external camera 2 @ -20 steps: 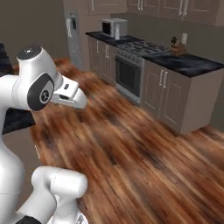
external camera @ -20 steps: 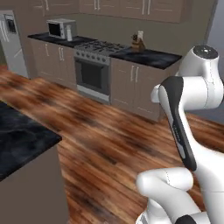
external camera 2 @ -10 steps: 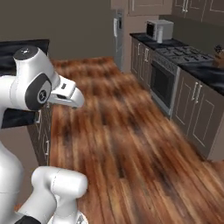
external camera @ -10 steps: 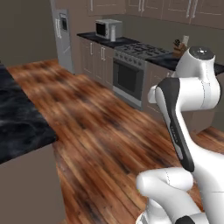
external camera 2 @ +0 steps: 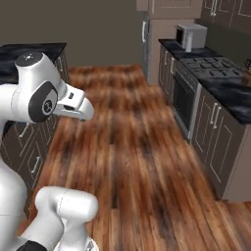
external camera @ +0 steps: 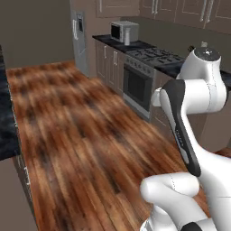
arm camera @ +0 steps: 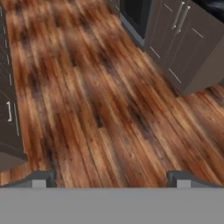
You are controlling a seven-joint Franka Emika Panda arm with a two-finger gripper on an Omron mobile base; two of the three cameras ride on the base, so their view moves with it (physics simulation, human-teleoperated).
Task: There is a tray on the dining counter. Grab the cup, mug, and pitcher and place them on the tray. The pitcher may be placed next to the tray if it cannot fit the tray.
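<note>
The tray, cup, mug and pitcher are out of view. My gripper (arm camera: pixel 111 179) hangs open over bare wooden floor (arm camera: pixel 105 96), its two dark fingertips (arm camera: pixel 41 178) wide apart with nothing between them. In the right base view the white hand (external camera 2: pixel 76 104) juts forward from the arm at chest height. A black marble top (external camera 2: pixel 30 51) over grey drawers stands at the left, also seen as a sliver of black top (external camera: pixel 5 122) in the left base view. I cannot tell whether it is the dining counter.
A row of cabinets with a black worktop (external camera 2: pixel 230 95), a steel oven (external camera: pixel 135 85), a microwave (external camera: pixel 124 31) and a fridge (external camera: pixel 80 36) lines the right side. Grey cabinet doors (arm camera: pixel 183 48) show in the hand view. Open floor (external camera: pixel 76 131) lies between the two counters.
The whole picture has slid to the right in both base views, so the camera has turned with the base. The arm keeps its pose and the gripper stays open.
</note>
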